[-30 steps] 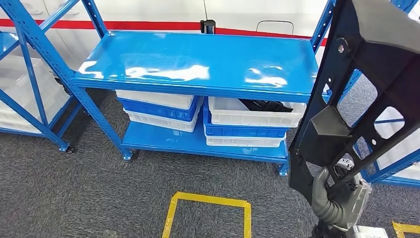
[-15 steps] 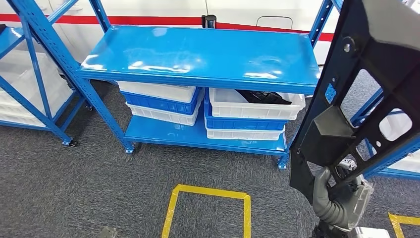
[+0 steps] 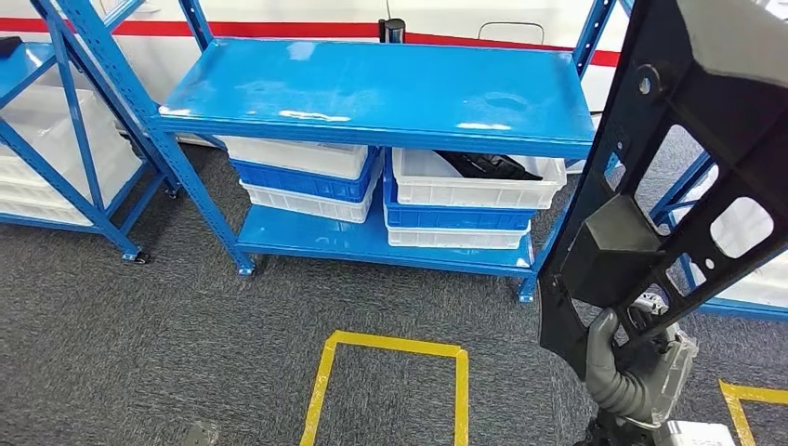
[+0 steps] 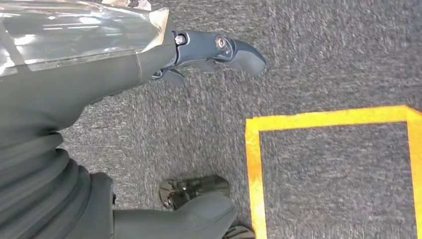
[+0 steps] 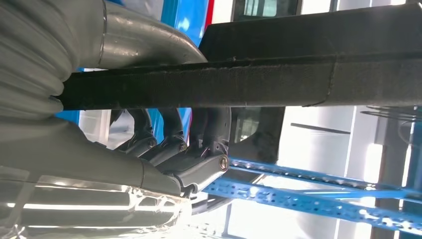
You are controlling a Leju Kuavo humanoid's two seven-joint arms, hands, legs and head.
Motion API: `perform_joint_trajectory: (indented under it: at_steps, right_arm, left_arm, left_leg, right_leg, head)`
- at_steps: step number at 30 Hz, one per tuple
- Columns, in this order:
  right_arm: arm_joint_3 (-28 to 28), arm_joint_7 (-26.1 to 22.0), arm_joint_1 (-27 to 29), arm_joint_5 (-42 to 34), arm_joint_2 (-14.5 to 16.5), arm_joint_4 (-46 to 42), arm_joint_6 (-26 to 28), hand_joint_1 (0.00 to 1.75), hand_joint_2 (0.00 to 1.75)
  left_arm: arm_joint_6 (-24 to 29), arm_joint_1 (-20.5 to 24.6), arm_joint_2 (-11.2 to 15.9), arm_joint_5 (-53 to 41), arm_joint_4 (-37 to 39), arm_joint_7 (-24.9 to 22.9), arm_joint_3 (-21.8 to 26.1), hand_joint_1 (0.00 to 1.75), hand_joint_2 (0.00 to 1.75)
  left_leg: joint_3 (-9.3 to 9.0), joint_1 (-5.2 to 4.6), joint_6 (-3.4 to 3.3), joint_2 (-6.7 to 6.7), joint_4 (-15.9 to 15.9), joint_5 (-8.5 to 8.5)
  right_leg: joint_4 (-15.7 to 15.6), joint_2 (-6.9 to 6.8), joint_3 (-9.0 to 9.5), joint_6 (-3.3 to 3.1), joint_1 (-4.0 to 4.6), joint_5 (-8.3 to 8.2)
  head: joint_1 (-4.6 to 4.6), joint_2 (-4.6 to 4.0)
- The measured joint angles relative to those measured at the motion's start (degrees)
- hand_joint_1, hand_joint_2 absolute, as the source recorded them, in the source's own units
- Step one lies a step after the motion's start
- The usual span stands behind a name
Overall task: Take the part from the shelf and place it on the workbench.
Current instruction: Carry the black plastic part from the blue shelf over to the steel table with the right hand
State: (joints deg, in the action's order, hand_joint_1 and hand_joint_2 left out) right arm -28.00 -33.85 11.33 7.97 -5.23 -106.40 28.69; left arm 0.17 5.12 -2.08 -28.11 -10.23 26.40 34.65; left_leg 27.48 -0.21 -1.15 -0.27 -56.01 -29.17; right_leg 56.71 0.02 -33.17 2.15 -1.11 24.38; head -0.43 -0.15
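Head view looks down toward the blue shelf (image 3: 372, 102); left wrist close over carpet (image 4: 323, 50); right wrist faces shelving.

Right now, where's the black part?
In the head view the black part stands upright on the right, gripped at its lower end by the right hand, beside the blue shelf.

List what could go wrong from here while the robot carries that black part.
1. The right hand grips the long black part only at its lower end, so the tall upper section may tip or twist in the grasp.
2. The part rises close to the blue shelf and the rack upright beside it; turning could knock it against them.
3. The part blocks much of the head view on the right, possibly hiding obstacles there.
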Motion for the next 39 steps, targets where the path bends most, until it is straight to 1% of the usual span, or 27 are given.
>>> perform_joint_trajectory:
  at_steps: [2, 3, 5, 6, 7, 8, 9, 11, 12, 14, 16, 17, 19, 21, 22, 23, 24, 25, 27, 28, 29, 32, 33, 35, 37, 38, 39]
  right_arm:
    - [0.04, -0.04, 0.01, -0.07, -0.02, -0.01, -0.02, 1.75, 1.75]
    - [0.08, -0.04, 0.0, -0.1, -0.03, -0.01, -0.02, 1.75, 1.75]
    - [0.18, -0.05, 0.01, -0.11, -0.05, 0.0, -0.02, 1.75, 1.75]
    - [0.21, -0.05, 0.03, -0.11, -0.07, 0.01, -0.02, 1.75, 1.75]
    - [0.25, -0.05, 0.04, -0.11, -0.09, 0.03, -0.02, 1.75, 1.75]
    - [0.29, -0.05, 0.04, -0.12, -0.09, 0.05, -0.02, 1.75, 1.75]
    - [0.31, -0.05, 0.05, -0.12, -0.09, 0.07, -0.02, 1.75, 1.75]
    - [0.33, -0.05, -0.01, -0.12, -0.08, 0.1, -0.02, 1.75, 1.75]
    - [0.33, -0.05, -0.06, -0.12, -0.08, 0.11, -0.02, 1.75, 1.75]
    - [0.33, -0.05, -0.09, -0.13, -0.07, 0.13, -0.02, 1.75, 1.75]
    - [0.36, -0.08, -0.1, -0.14, -0.06, 0.15, -0.02, 1.75, 1.75]
    - [0.38, -0.11, -0.17, -0.14, -0.07, 0.15, -0.02, 1.75, 1.75]
    - [0.41, -0.14, -0.2, -0.13, -0.03, 0.15, -0.02, 1.75, 1.75]
    - [0.42, -0.15, -0.18, -0.14, 0.01, 0.16, -0.02, 1.75, 1.75]
    - [0.43, -0.15, -0.15, -0.14, 0.02, 0.17, -0.02, 1.75, 1.75]
    - [0.43, -0.17, -0.14, -0.13, 0.02, 0.2, -0.03, 1.75, 1.75]
    - [0.44, -0.2, -0.12, -0.12, 0.01, 0.22, -0.05, 1.75, 1.75]
    - [0.44, -0.26, -0.1, -0.11, 0.01, 0.25, -0.07, 1.75, 1.75]
    - [0.45, -0.52, -0.06, -0.1, 0.01, 0.28, -0.08, 1.75, 1.75]
    - [0.47, -0.69, -0.04, -0.11, 0.0, 0.28, -0.07, 1.75, 1.75]
    - [0.5, -0.87, 0.02, -0.15, -0.03, 0.28, -0.07, 1.75, 1.75]
    - [0.73, -1.48, 0.44, -0.52, -0.31, 0.28, 0.04, 1.75, 1.75]
    - [0.83, -1.68, 0.6, -0.66, -0.47, 0.28, 0.09, 1.75, 1.75]
    - [0.96, -2.01, 0.82, -0.91, -0.93, 0.27, 0.15, 1.75, 1.75]
    - [0.99, -2.23, 1.0, -1.16, -1.37, 0.28, 0.16, 1.75, 1.75]
    - [0.98, -2.36, 1.09, -1.29, -1.54, 0.3, 0.18, 1.75, 1.75]
    - [0.97, -2.49, 1.15, -1.4, -1.67, 0.3, 0.2, 1.75, 1.75]
  left_arm:
    - [0.0, 0.09, -0.02, 0.0, 0.0, -0.03, 0.06, 0.0, 1.75]
    - [0.0, 0.14, -0.07, 0.0, 0.0, -0.06, 0.08, 0.0, 1.75]
    - [0.0, 0.2, -0.14, 0.0, 0.0, -0.11, 0.1, 0.0, 1.75]
    - [0.0, 0.19, -0.14, 0.0, 0.0, -0.12, 0.11, 0.0, 1.75]
    - [0.0, 0.18, -0.14, 0.0, 0.0, -0.13, 0.13, 0.0, 1.75]
    - [0.0, 0.18, -0.16, 0.0, 0.0, -0.13, 0.14, 0.0, 1.75]
    - [0.0, 0.18, -0.18, 0.0, 0.0, -0.13, 0.14, 0.0, 1.75]
    - [0.0, 0.18, -0.22, 0.0, 0.0, -0.13, 0.15, 0.0, 1.75]
    - [0.0, 0.19, -0.23, 0.0, 0.0, -0.13, 0.15, 0.0, 1.75]
    - [0.0, 0.19, -0.22, 0.0, 0.0, -0.13, 0.15, 0.0, 1.75]
    - [0.0, 0.15, -0.21, 0.0, 0.0, -0.13, 0.14, 0.0, 1.75]
    - [0.0, 0.11, -0.21, 0.0, 0.01, -0.14, 0.14, 0.0, 1.75]
    - [0.0, 0.02, -0.17, 0.0, 0.01, -0.15, 0.14, 0.0, 1.75]
    - [-0.01, -0.02, -0.16, 0.0, 0.01, -0.15, 0.15, 0.0, 1.75]
    - [-0.01, -0.02, -0.17, 0.0, 0.01, -0.15, 0.15, 0.0, 1.75]
    - [-0.01, -0.02, -0.18, 0.0, 0.02, -0.16, 0.15, 0.0, 1.75]
    - [-0.01, -0.02, -0.19, 0.0, 0.02, -0.17, 0.15, 0.0, 1.75]
    - [0.01, -0.01, -0.18, -0.01, 0.01, -0.19, 0.15, 0.0, 1.75]
    - [0.09, 0.03, -0.15, -0.05, 0.0, -0.3, 0.14, 0.0, 1.75]
    - [0.13, 0.01, -0.16, -0.08, 0.01, -0.39, 0.14, 0.0, 1.75]
    - [0.18, -0.01, -0.17, -0.11, 0.01, -0.51, 0.14, 0.0, 1.75]
    - [0.31, -0.07, -0.17, -0.18, 0.02, -0.94, 0.15, 0.0, 1.75]
    - [0.33, -0.04, -0.19, -0.19, 0.02, -1.03, 0.15, 0.0, 1.75]
    - [0.33, -0.04, -0.25, -0.2, 0.02, -1.12, 0.16, 0.0, 1.75]
    - [0.33, -0.1, -0.23, -0.18, 0.02, -1.14, 0.27, 0.0, 1.75]
    - [0.34, -0.12, -0.23, -0.15, 0.02, -1.14, 0.36, 0.0, 1.75]
    - [0.34, -0.12, -0.23, -0.12, 0.02, -1.14, 0.46, 0.0, 1.75]
  left_leg:
    - [0.7, 0.05, -1.06, 0.27, 0.52, 1.07]
    - [1.25, 0.14, -1.64, 0.43, 0.78, 1.77]
    - [2.67, 0.13, -2.3, 0.63, 0.89, 2.96]
    - [3.41, 0.05, -2.36, 0.72, 0.86, 3.5]
    - [4.16, -0.03, -2.35, 0.79, 0.82, 4.04]
    - [4.89, -0.1, -2.3, 0.84, 0.76, 4.57]
    - [5.55, -0.14, -2.19, 0.87, 0.68, 5.05]
    - [6.7, -0.19, -1.85, 0.86, 0.27, 5.84]
    - [7.17, -0.27, -1.6, 0.85, -0.04, 6.16]
    - [7.71, -0.45, -1.03, 0.83, -0.55, 6.75]
    - [8.01, -0.36, -0.35, 0.8, -0.73, 7.23]
    - [8.35, -0.21, 0.02, 0.71, -1.17, 6.66]
    - [9.74, 0.15, 0.78, 0.47, -4.84, 2.51]
    - [11.73, 0.45, 1.53, 0.34, -12.07, -3.08]
    - [12.29, 0.61, 1.82, 0.34, -15.21, -4.5]
    - [12.04, 0.77, 1.99, 0.34, -16.64, -4.66]
    - [10.68, 0.92, 2.07, 0.35, -15.85, -3.82]
    - [8.21, 1.04, 2.03, 0.35, -12.8, -2.42]
    - [2.6, 1.07, 1.65, 0.17, -4.57, -0.59]
    - [0.95, 0.94, 1.33, 0.06, -1.93, -0.18]
    - [0.36, 0.73, 1.01, -0.03, -0.75, -0.19]
    - [1.22, 0.39, -0.43, 0.12, -0.23, 0.95]
    - [1.69, 0.43, -1.11, 0.28, 0.05, 1.58]
    - [2.88, 0.43, -2.09, 0.59, 0.33, 2.81]
    - [4.31, 0.23, -2.4, 0.77, 0.22, 3.82]
    - [5.06, 0.14, -2.38, 0.82, 0.14, 4.33]
    - [5.78, 0.07, -2.31, 0.84, 0.02, 4.81]
  right_leg:
    - [0.78, -0.01, -0.87, 0.42, 0.05, 0.47]
    - [2.41, -0.01, -1.79, 0.24, 0.15, 1.94]
    - [8.91, 0.01, -4.26, -0.54, 0.2, 6.67]
    - [12.74, 0.01, -5.32, -0.62, 0.2, 8.66]
    - [15.56, 0.0, -5.77, -0.4, 0.19, 9.7]
    - [16.65, 0.0, -5.35, 0.02, 0.18, 9.77]
    - [15.3, -0.01, -3.73, 0.51, 0.18, 8.9]
    - [7.29, -0.04, 2.2, 1.06, 0.18, 6.82]
    - [3.13, -0.04, 5.07, 0.94, 0.3, 6.34]
    - [-1.22, -0.01, 7.44, 0.3, 0.51, 6.42]
    - [-1.48, 0.01, 6.77, -0.6, 0.32, 6.03]
    - [-1.49, -0.02, 6.47, -1.22, 0.14, 5.63]
    - [-1.63, -0.15, 5.56, -2.34, -0.25, 4.53]
    - [-1.48, -0.21, 4.47, -2.69, -0.15, 3.45]
    - [-1.35, -0.2, 3.89, -2.6, -0.14, 2.94]
    - [-1.16, -0.19, 3.27, -2.44, -0.14, 2.54]
    - [-0.9, -0.18, 2.64, -2.24, -0.16, 2.22]
    - [-0.6, -0.16, 2.1, -2.03, -0.19, 2.03]
    - [-0.02, -0.18, 1.34, -1.52, -0.18, 1.7]
    - [0.12, -0.2, 1.14, -1.18, -0.13, 1.49]
    - [0.18, -0.22, 0.99, -0.77, -0.1, 1.23]
    - [0.37, -0.18, 0.25, 0.55, 0.03, 0.75]
    - [1.38, -0.15, -0.46, 0.57, 0.09, 1.69]
    - [6.65, -0.1, -2.75, -0.11, 0.09, 5.85]
    - [13.75, -0.09, -4.73, -0.33, 0.13, 9.66]
    - [15.72, -0.08, -4.8, 0.0, 0.13, 10.2]
    - [15.71, -0.09, -3.91, 0.47, 0.14, 9.75]
  head:
    - [-0.04, 0.0]
    - [0.01, 0.0]
    - [0.13, 0.0]
    - [0.16, 0.0]
    - [0.17, 0.0]
    - [0.19, 0.0]
    - [0.2, 0.0]
    - [0.21, 0.0]
    - [0.16, 0.0]
    - [0.14, 0.0]
    - [0.19, 0.0]
    - [0.16, 0.0]
    - [0.06, 0.0]
    - [-0.09, 0.0]
    - [-0.1, 0.0]
    - [-0.1, 0.0]
    - [-0.11, 0.0]
    - [-0.12, 0.0]
    - [-0.1, 0.0]
    - [-0.06, 0.0]
    - [-0.07, 0.0]
    - [-0.04, 0.0]
    - [0.07, 0.0]
    - [0.22, 0.0]
    - [0.3, 0.0]
    - [0.3, 0.0]
    - [0.32, 0.0]
